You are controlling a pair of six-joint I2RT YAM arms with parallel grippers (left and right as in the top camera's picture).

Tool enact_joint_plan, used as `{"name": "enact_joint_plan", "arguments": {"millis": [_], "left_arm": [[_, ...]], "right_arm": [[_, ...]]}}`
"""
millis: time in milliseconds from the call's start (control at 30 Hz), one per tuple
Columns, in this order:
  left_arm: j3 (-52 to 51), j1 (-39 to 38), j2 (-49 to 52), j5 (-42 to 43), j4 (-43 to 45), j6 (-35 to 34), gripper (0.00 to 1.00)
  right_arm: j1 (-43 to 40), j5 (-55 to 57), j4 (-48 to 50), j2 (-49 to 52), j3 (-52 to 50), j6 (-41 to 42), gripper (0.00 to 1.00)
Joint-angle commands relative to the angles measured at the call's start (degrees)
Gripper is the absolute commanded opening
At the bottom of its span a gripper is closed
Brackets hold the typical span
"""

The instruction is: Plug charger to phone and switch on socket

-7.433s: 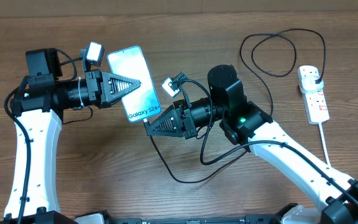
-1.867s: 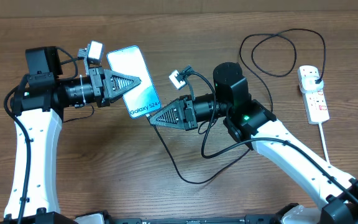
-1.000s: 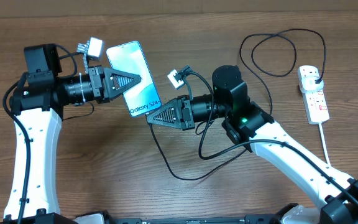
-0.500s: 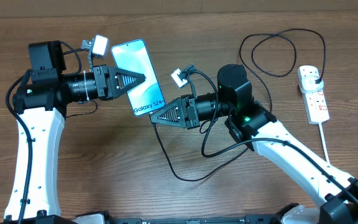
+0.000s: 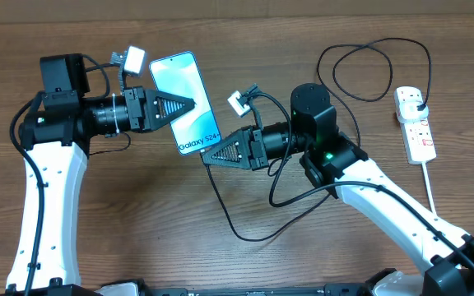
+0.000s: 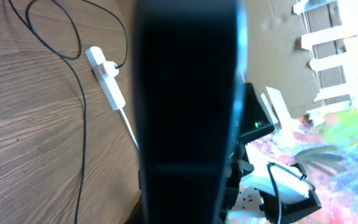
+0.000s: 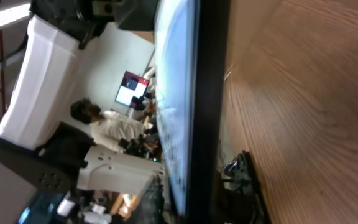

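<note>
The phone [image 5: 179, 82] is lifted off the table with its lit screen up and the "Galaxy S24" text at its near short edge. My left gripper [image 5: 189, 103] is shut on its left long side. My right gripper [image 5: 206, 158] meets that near short edge, shut on the connector end of the charger, whose thin black cable [image 5: 245, 236] loops over the table to a white plug [image 5: 419, 103] in the socket [image 5: 418, 131]. The connector itself is hidden. The phone's dark edge [image 6: 185, 93] fills the left wrist view. It stands edge-on [image 7: 197, 93] in the right wrist view.
The socket's thick white cord [image 5: 431, 193] runs toward the near right, beside my right arm. The charger cable's slack lies in loops at the back right [image 5: 369, 70] and in front of the right arm. A cardboard wall [image 5: 237, 6] borders the table's far edge.
Both grippers have shifted a little to the right together, carrying the phone with them. The right gripper stays at the phone's near short edge.
</note>
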Motion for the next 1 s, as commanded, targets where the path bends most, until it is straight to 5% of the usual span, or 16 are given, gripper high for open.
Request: {"name": "enact_joint_plan", "arguments": {"millis": [0,100,200,567,967], "left_arm": [[-1.7,-6.2,-1.2,8.4,-3.2,0.7,0.04],[-1.7,-6.2,-1.2,8.4,-3.2,0.7,0.04],[-1.7,-6.2,-1.2,8.0,-3.1,0.7,0.04],[-1.7,-6.2,-1.2,6.5,-3.0,2.8,0.04],[-1.7,-6.5,-1.2,6.5,-3.0,4.6,0.04]], "right_arm": [[-3.7,10.3,3.3,-0.3,2.9,0.0,0.35],[-4.1,7.3,3.3,-0.3,2.9,-0.2,0.82],[-4.4,4.2,2.4,-0.3,2.9,-1.9,1.00],[-7.9,2.9,-21.0,-0.3,2.9,-15.3,1.00],[-7.6,-7.6,-29.8,-0.3,2.8,-25.7,1.00]]}}
